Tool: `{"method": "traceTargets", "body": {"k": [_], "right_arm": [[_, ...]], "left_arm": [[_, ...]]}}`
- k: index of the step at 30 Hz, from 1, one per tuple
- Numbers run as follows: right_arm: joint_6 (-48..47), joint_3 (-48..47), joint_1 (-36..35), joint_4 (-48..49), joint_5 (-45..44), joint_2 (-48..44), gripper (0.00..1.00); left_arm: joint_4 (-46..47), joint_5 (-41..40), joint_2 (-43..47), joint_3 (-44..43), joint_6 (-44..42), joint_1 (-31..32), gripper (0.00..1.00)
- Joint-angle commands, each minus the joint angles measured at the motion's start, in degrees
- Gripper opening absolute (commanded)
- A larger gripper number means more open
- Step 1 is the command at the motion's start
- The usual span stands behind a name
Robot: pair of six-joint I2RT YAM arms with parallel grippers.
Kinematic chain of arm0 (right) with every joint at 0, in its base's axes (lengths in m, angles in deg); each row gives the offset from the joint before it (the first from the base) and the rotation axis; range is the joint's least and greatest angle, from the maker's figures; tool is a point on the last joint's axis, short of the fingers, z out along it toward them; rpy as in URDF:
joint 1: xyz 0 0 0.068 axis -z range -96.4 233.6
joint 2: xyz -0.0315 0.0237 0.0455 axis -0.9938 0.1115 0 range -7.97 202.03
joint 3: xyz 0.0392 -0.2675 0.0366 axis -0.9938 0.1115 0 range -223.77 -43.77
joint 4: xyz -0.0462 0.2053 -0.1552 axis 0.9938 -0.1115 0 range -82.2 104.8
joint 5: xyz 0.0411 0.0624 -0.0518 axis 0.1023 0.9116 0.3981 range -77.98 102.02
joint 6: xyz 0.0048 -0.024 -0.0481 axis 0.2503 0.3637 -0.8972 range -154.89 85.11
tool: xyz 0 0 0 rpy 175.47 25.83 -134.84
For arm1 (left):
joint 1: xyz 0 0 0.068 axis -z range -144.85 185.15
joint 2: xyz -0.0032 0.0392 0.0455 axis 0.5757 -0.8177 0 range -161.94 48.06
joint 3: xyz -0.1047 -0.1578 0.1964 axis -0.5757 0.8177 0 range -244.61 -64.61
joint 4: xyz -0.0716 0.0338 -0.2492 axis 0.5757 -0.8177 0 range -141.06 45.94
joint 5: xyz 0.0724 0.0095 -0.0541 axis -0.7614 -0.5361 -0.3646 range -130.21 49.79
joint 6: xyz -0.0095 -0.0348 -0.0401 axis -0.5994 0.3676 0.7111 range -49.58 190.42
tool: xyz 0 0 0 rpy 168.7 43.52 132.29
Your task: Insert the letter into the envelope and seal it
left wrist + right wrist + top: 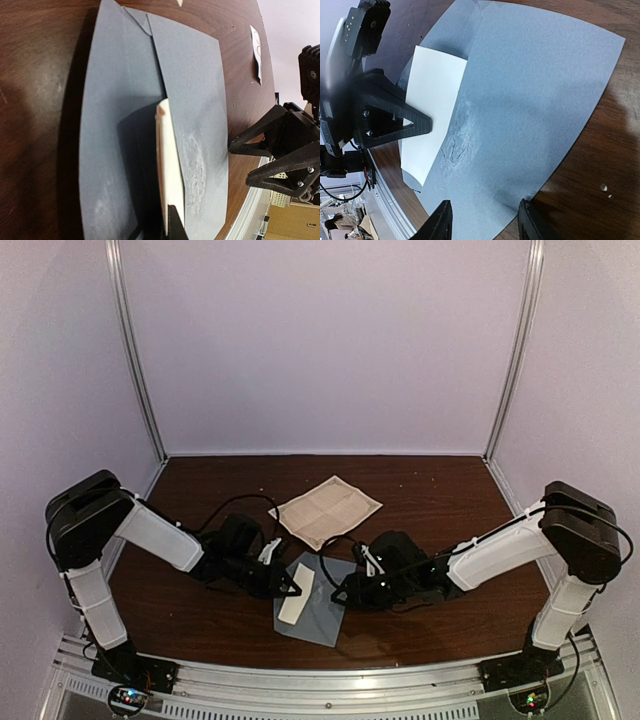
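The grey-blue envelope point(318, 615) lies flat on the brown table between the two arms. It fills the left wrist view point(120, 125) and the right wrist view point(540, 95). The white letter point(293, 602) sticks out of the envelope's left side, partly tucked under its front panel point(432, 110). In the left wrist view the letter point(170, 160) shows nearly edge-on. My left gripper point(290, 587) is shut on the letter's outer edge point(172, 227) point(417, 125). My right gripper point(344, 595) is open, its fingertips point(440, 222) at the envelope's right edge.
A creased cream sheet point(325, 508) lies behind the envelope toward the back wall. A small white sticker strip point(256, 50) rests on the table beyond the envelope. White walls close in the table on three sides; a metal rail point(330, 680) runs along the near edge.
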Motion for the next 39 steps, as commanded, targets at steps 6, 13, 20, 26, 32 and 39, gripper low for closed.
{"method": "traceTargets", "body": {"k": [6, 13, 20, 26, 32, 39], "right_arm": [[0.3, -1.1, -0.8, 0.0, 0.5, 1.2, 0.45], [0.4, -1.2, -0.9, 0.0, 0.2, 1.0, 0.44], [0.2, -0.8, -0.9, -1.4, -1.5, -0.5, 0.44], [-0.1, -0.8, -0.9, -2.7, -2.8, -1.5, 0.44], [-0.5, -1.2, -0.9, -3.5, -3.2, -1.8, 0.44], [-1.2, -1.8, -0.9, -5.2, -4.2, -2.9, 0.44]], "left_arm": [[4.8, 0.2, -3.5, -1.2, 2.4, 3.3, 0.00], [3.8, -1.7, -4.5, -3.0, 2.0, 5.2, 0.00], [-6.6, -7.9, -1.4, -6.2, -4.5, 5.2, 0.06], [-14.1, -12.6, 2.8, -8.1, -8.4, 5.3, 0.33], [-20.1, -16.0, 7.1, -8.1, -10.0, 5.3, 0.48], [-18.3, -15.1, 8.8, -7.3, -8.5, 5.3, 0.46]]}}
